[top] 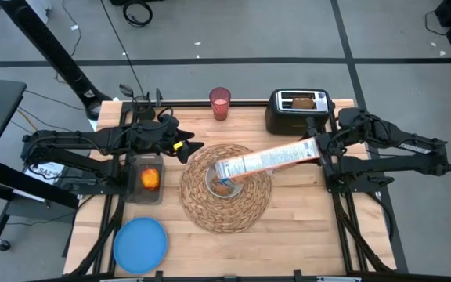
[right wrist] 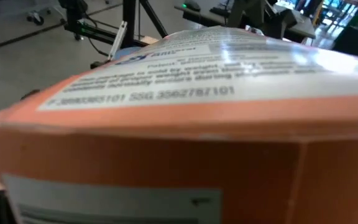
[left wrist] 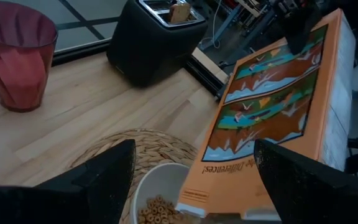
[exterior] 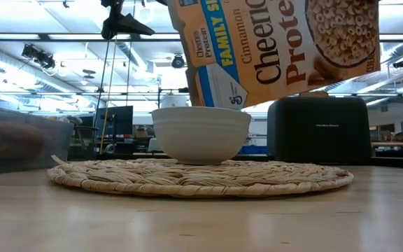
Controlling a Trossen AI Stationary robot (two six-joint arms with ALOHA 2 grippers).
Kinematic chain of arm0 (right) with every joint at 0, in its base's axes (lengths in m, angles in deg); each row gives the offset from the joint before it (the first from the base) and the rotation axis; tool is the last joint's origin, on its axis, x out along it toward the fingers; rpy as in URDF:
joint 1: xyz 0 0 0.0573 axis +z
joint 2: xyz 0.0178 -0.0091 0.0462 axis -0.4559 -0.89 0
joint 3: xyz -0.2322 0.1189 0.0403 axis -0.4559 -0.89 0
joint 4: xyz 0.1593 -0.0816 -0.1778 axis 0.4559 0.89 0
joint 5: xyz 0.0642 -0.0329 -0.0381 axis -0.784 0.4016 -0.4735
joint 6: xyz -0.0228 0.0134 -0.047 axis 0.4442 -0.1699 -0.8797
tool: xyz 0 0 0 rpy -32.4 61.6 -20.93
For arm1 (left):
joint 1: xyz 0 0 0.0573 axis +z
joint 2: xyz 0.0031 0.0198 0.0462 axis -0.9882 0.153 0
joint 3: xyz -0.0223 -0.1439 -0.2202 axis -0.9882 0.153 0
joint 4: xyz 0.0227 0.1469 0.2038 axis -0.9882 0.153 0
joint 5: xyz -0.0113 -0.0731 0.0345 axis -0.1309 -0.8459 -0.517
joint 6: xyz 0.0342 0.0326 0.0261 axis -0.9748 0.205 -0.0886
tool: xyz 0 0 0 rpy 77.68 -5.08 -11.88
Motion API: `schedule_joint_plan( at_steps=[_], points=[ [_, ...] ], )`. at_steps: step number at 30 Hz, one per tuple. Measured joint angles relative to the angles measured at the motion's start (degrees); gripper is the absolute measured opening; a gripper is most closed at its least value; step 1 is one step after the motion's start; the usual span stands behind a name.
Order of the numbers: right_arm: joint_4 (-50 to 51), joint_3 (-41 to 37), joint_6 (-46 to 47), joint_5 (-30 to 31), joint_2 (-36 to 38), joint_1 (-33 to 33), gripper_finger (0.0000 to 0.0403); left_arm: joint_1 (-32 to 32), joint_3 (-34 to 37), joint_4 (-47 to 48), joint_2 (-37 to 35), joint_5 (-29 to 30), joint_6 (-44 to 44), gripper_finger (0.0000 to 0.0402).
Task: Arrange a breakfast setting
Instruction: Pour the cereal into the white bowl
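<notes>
Bowl (top: 224,186), cup (top: 220,103), plate (top: 140,244): one each.

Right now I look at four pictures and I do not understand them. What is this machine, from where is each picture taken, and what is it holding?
It is a robot with two dark arms at a wooden table. One camera looks down from above, one looks level across the table, and one sits on each wrist. The right claw holds an orange cereal box tipped over a small white bowl on a round straw mat; some cereal is in the bowl. The left claw waits open beside the mat. Also there: a pink cup, a black toaster with toast, a blue plate.
</notes>
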Motion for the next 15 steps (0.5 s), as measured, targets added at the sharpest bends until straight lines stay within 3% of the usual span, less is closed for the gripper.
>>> schedule_joint_plan(
  at_steps=[9, 15],
  points=[
    [1.49, 0.00, -1.90, 5.44, 0.06, -0.02, 0.0243, 0.00, 0.00, -0.28, 0.00, -0.20, 0.08, 0.0331],
    [2.81, 0.87, -1.15, 5.68, 0.09, 0.02, 0.0243, 0.00, 0.00, -0.26, 0.00, -0.33, 0.71, 0.0331]
  ],
)
